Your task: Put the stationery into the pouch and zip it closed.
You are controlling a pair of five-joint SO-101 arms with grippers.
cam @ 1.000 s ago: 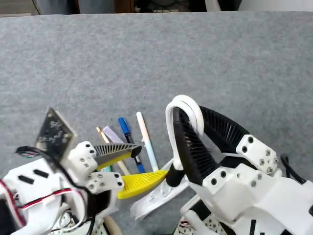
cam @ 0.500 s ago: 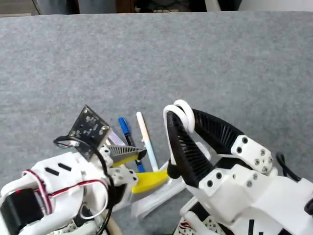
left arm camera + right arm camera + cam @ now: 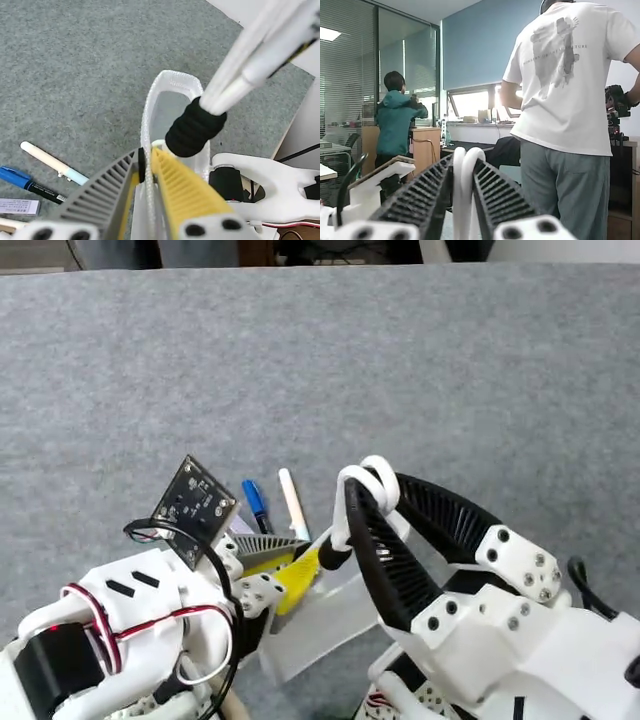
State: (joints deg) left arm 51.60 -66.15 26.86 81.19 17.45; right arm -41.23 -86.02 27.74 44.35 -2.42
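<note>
My left gripper (image 3: pixel 297 555) is shut on the rim of the translucent white pouch (image 3: pixel 322 623), holding its mouth up; in the left wrist view the grey and yellow fingers (image 3: pixel 175 180) pinch the woven edge of the pouch (image 3: pixel 172 82). Just right of it, my right gripper (image 3: pixel 372 480) is shut on a folded white cable (image 3: pixel 465 175), held steeply. Its black end (image 3: pixel 192 131) sits at the pouch mouth. A blue pen (image 3: pixel 255 504) and a white pen (image 3: pixel 292 502) lie on the cloth just beyond the left gripper.
A small white label-like piece (image 3: pixel 18 206) and a tan stick lie beside the blue pen (image 3: pixel 20 179). Grey cloth (image 3: pixel 400 360) covers the table, bare toward the far side. Both arm bases crowd the near edge.
My left gripper has swung right and closed on the pouch rim, lifting it. The right gripper has tilted the folded white cable so its black end reaches the pouch mouth.
</note>
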